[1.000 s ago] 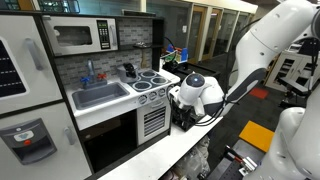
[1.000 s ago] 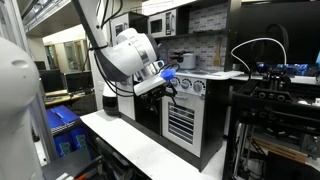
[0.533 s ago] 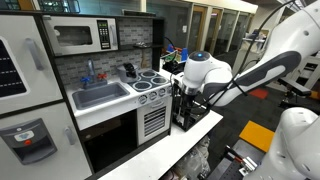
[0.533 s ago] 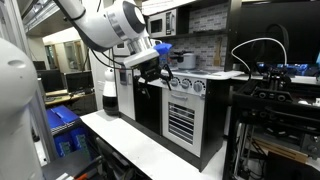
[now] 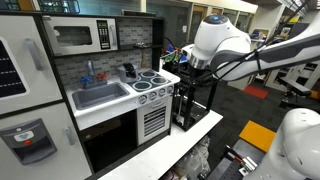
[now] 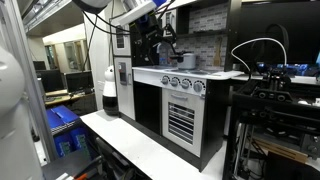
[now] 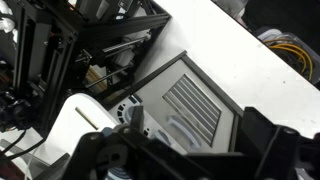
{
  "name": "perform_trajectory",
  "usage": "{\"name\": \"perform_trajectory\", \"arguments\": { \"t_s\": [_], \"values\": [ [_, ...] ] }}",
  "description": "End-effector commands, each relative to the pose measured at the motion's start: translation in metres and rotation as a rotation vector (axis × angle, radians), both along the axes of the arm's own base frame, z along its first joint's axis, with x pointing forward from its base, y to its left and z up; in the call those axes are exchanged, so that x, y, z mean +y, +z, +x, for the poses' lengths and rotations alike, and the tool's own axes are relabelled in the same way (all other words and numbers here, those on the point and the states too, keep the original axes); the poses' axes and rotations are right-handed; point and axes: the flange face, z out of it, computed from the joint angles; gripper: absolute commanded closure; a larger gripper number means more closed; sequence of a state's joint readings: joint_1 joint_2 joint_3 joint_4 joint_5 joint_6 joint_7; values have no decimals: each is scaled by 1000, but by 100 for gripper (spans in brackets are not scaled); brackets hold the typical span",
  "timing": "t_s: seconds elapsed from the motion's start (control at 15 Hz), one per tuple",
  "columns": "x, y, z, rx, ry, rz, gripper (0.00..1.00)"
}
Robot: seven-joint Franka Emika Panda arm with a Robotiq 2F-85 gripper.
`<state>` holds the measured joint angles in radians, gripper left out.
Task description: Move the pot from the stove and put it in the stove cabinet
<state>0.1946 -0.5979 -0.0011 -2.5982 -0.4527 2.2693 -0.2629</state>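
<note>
The stove is the white cooktop with black burners, right of the grey sink; its front edge with knobs also shows. The grey pot sits at the back of the stove in both exterior views. The stove cabinet stands below with its slatted white door shut. In the wrist view that door lies far beneath the gripper. The dark fingers stand wide apart with nothing between them. In both exterior views the gripper hangs open in front of the kitchen.
A microwave sits over the sink, with a faucet behind the sink. A wider dark-fronted cabinet is beside the oven. A black frame stands next to the kitchen on the white table.
The arm has swung up from in front of the oven door to above stove height. The gripper stayed open and empty.
</note>
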Motion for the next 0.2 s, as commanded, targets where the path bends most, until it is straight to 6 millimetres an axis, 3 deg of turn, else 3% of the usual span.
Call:
{"name": "perform_trajectory", "arguments": {
  "t_s": [0.0, 0.13],
  "values": [
    [-3, 8, 0, -21, -14, 6, 0],
    [-7, 17, -1, -44, -28, 12, 0]
  ]
}}
